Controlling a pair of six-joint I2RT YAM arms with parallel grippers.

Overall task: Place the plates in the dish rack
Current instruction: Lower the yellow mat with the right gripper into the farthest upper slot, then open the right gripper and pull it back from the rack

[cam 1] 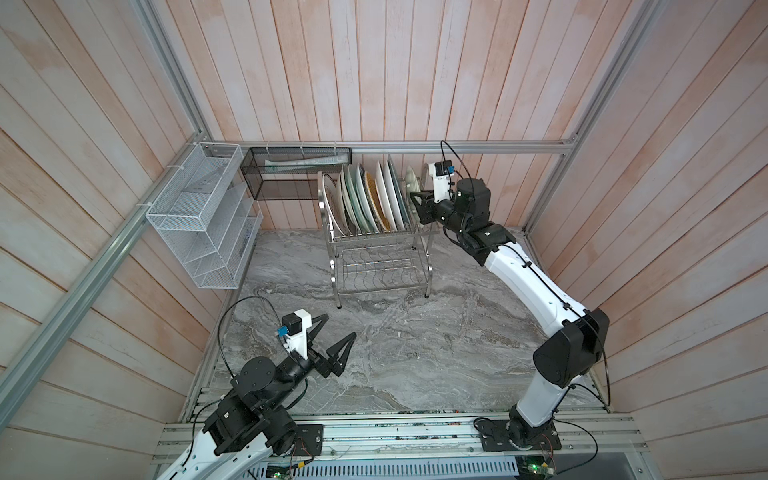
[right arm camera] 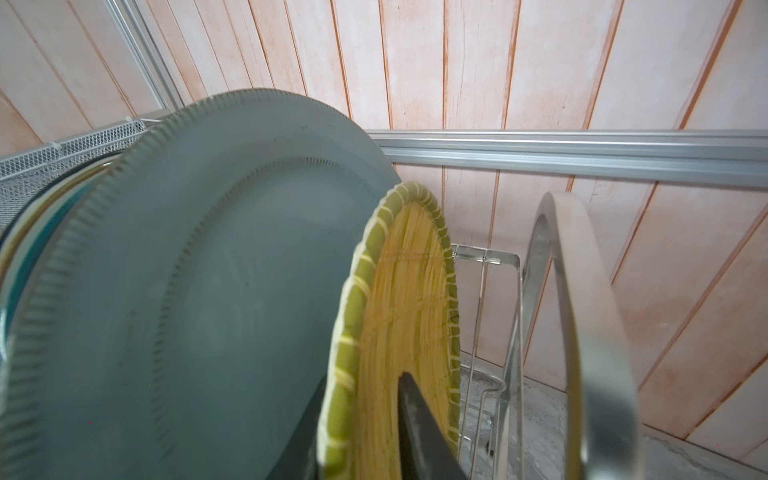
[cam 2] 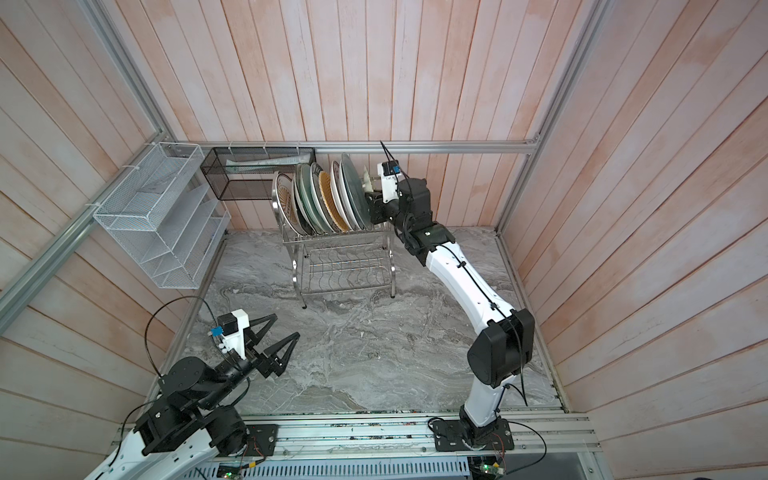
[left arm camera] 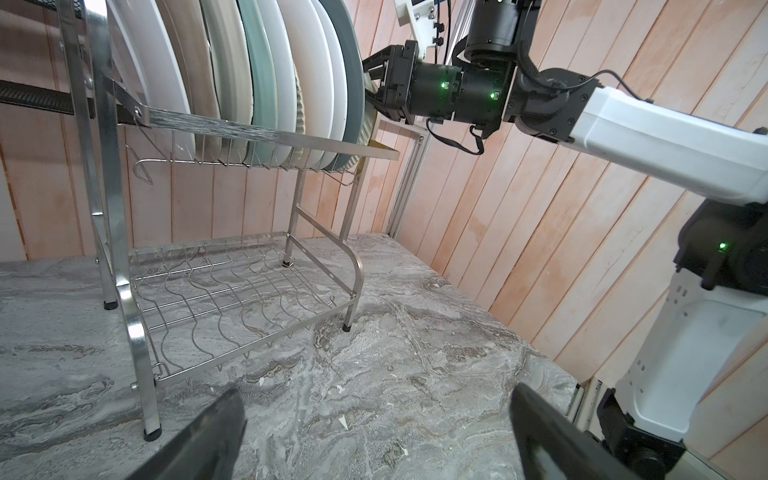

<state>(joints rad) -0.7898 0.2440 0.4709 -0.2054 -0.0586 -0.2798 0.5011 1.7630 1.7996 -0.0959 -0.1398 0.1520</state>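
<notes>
While the left gripper [cam 1: 338, 326] is held high over the grey marble table [cam 1: 395, 353] with its jaws spread wide and nothing between them, the containers line the back wall well ahead of it. Farthest to that gripper's left hangs the white mesh organiser [cam 1: 195, 224]; what lies in its tiers is too faint to tell. Next comes the black mesh basket [cam 1: 291, 183], with a pale flat packet [cam 1: 303, 163] lying lengthwise inside.

Right of the basket, straight ahead of the left gripper and well apart from it, stands the dish rack [cam 1: 376, 266]. Its upper tier holds the plates [cam 2: 309, 199] on edge, packed close. A sunburst plate [cam 2: 284, 199] stands at the left end, then pale and celadon ones, a large woven plate [cam 2: 330, 203] and a white one. The grey-blue plate [right arm camera: 187, 291], its rim finely notched, comes next, just beside the right gripper [right arm camera: 361, 399].

That gripper reaches in at the rack's right end. Its fingers [right arm camera: 415, 415] straddle the lower edge of a small yellow plate [right arm camera: 403, 307], one on each face. Whether they press it or stand slack, I cannot tell. This plate stands upright between the grey-blue plate and the rack's arched tube end [right arm camera: 582, 311]. It has a straw-yellow woven centre and a green rim crossed by pale stripes. In both top views its back looks pale and ribbed.
</notes>
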